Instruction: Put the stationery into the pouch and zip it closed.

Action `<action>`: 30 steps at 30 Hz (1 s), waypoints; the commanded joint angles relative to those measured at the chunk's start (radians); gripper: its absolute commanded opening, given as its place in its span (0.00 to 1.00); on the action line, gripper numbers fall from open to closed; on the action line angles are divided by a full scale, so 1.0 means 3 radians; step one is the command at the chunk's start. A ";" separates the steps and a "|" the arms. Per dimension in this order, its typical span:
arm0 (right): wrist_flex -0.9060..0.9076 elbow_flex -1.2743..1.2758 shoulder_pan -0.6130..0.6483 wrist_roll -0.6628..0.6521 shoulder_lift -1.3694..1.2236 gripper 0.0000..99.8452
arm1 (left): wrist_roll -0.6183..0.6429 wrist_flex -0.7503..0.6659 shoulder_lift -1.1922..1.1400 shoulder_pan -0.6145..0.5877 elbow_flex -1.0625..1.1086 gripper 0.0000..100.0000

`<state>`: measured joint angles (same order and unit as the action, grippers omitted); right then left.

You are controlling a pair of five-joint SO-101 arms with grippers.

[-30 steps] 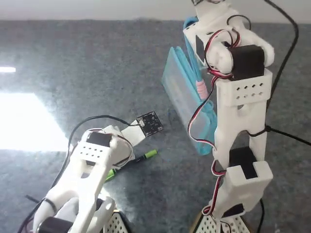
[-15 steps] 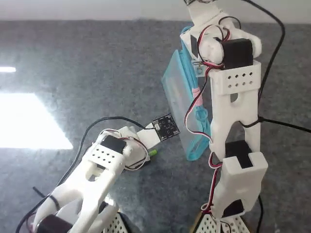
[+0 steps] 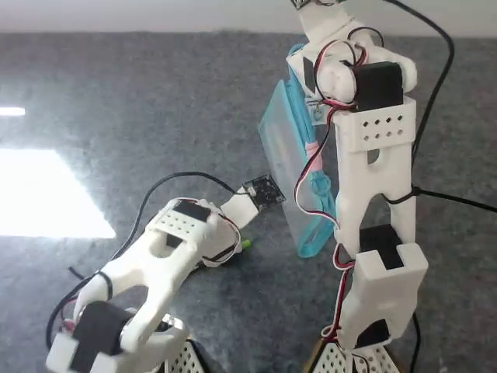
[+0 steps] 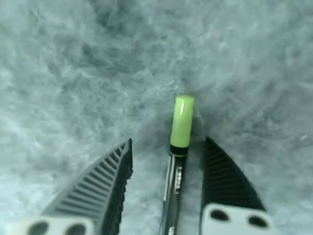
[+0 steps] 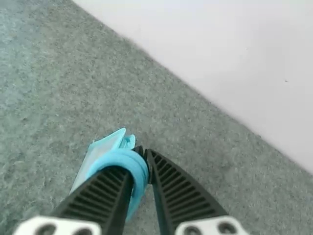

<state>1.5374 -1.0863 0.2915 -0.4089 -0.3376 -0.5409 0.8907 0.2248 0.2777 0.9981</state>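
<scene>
A translucent blue pouch (image 3: 289,167) with a blue zip edge hangs tilted above the table, held at its far end. My right gripper (image 5: 143,164) is shut on the pouch's blue edge (image 5: 124,164). A pen with a green cap (image 4: 182,122) lies on the grey table. My left gripper (image 4: 166,161) is open, its two fingers on either side of the pen's dark barrel, low over the table. In the high view only the pen's green tip (image 3: 245,244) peeks out from under the left arm.
The grey speckled table (image 3: 116,101) stretches out to the far left, with a bright glare patch (image 3: 39,194) at its left edge. A pale wall (image 5: 220,58) rises just beyond the table's far edge. Both arm bases stand at the near edge.
The left arm has swung right and lowered over the pen, now covering most of it. The right arm lowered the pouch slightly and then held still.
</scene>
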 commanded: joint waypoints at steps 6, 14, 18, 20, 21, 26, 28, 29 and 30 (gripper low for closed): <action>0.0013 -0.0107 0.0033 -0.0010 0.0079 0.01 | -0.0235 0.0450 -0.0476 -0.0036 -0.0524 0.01; 0.0003 -0.0159 0.0115 -0.0010 0.0084 0.01 | -0.0240 0.1069 0.0619 -0.0312 -0.0698 0.01; 0.0059 -0.0348 0.0304 0.0082 0.0079 0.01 | -0.0164 0.1672 0.1708 -0.0491 -0.1250 0.01; 0.0059 -0.0460 0.0396 0.0143 0.0079 0.01 | 0.0031 0.1846 0.2250 -0.0593 -0.1603 0.01; 0.0049 -0.0517 0.0448 0.0164 0.0079 0.01 | 0.0164 0.1862 0.2511 -0.0639 -0.1741 0.01; -0.0115 -0.0772 0.0831 0.0210 0.0064 0.01 | 0.0834 0.1703 0.3693 -0.0522 -0.1747 0.01; -0.0258 -0.0864 0.0923 0.0210 0.0074 0.01 | 0.1002 0.1575 0.4143 -0.0338 -0.1476 0.01; -0.0335 -0.0900 0.0923 0.0215 0.0074 0.01 | 0.1069 0.1519 0.4378 -0.0256 -0.1312 0.01; -0.0407 -0.0915 0.0923 0.0220 0.0074 0.01 | 0.1130 0.1488 0.4613 -0.0189 -0.1158 0.01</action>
<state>1.4883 -1.2950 0.5570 -0.3598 -0.3376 -0.2708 1.3894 1.4185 0.1626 0.5608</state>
